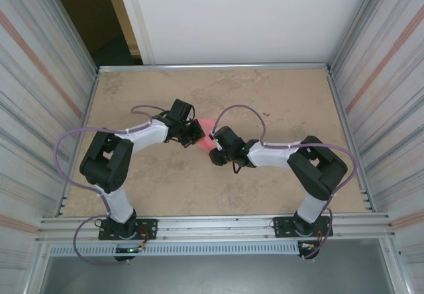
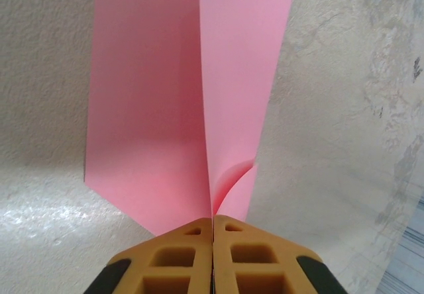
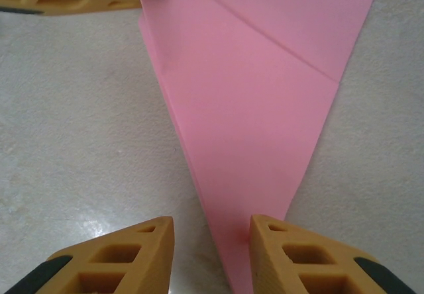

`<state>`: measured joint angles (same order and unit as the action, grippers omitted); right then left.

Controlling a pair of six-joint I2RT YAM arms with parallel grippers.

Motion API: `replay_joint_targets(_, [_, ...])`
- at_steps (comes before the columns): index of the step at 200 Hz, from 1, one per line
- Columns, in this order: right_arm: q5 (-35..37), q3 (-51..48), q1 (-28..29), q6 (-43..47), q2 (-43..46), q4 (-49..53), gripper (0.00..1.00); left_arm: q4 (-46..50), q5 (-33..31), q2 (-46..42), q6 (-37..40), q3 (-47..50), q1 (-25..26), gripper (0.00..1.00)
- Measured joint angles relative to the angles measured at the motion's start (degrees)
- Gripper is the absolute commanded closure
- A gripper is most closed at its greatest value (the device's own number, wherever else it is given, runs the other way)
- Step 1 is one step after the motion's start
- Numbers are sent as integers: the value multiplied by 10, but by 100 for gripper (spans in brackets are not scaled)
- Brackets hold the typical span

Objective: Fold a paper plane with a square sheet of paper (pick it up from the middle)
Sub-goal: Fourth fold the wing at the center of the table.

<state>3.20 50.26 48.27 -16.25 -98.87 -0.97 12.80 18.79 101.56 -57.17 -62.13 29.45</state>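
On the pink pointed paper plane [image 3: 258, 108], left end effector [image 2: 212, 224] clamps; right end effector [image 3: 212, 224], open astride the tip, should crease next

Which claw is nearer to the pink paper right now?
Left. The left claw is shut on the pink paper, pinching its near end. The right claw is open, its fingers either side of the paper's pointed tip, not clamping it.
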Motion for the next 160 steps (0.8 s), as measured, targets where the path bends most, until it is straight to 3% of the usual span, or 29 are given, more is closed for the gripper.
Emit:
replay_joint_targets(121, [31, -3, 2, 38, -14, -56, 69, 12, 13, 0, -25, -3, -5, 84])
replay_joint_targets(160, [33, -13, 5, 54, -14, -73, 69, 14, 22, 0, -30, -8, -15, 89])
